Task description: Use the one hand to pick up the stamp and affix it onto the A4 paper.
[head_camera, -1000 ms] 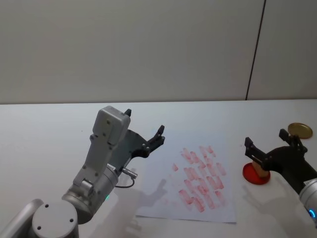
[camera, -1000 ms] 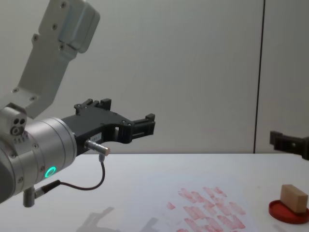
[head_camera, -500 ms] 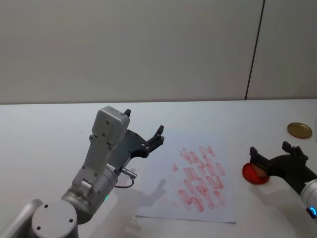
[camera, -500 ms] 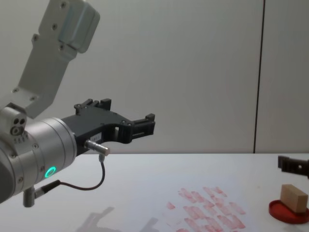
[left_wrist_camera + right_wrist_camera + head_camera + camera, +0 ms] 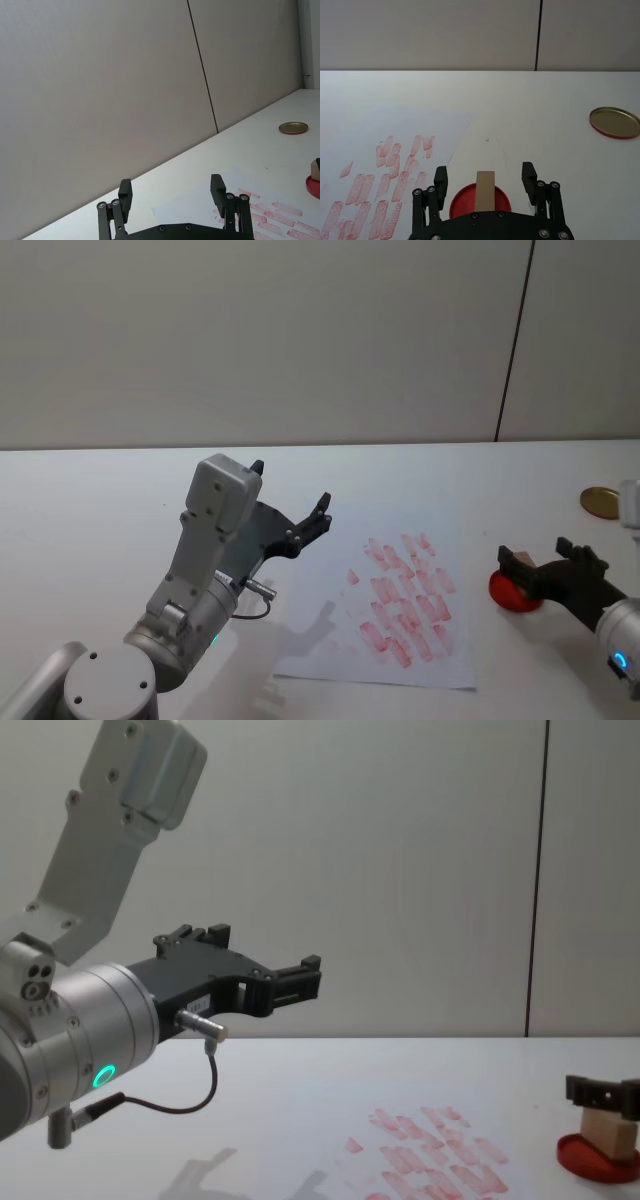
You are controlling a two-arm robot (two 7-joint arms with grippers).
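Closest in, the left pincer (image 5: 291,486) hangs above the worktop (image 5: 90,500) by the left edge of the A4 paper (image 5: 330,635). It's spread wide with nothing in it. The A4 paper lies flat, and part of it is covered in smudgy red stamp marks (image 5: 405,600). Just right of the sheet, the stamp (image 5: 485,189) stands upright on the round red ink pad (image 5: 462,200). The right pincer (image 5: 485,173) sits low around the stamp. It's open, one finger each side with gaps showing, so no grip. Farther back there's a gold lid (image 5: 604,502).
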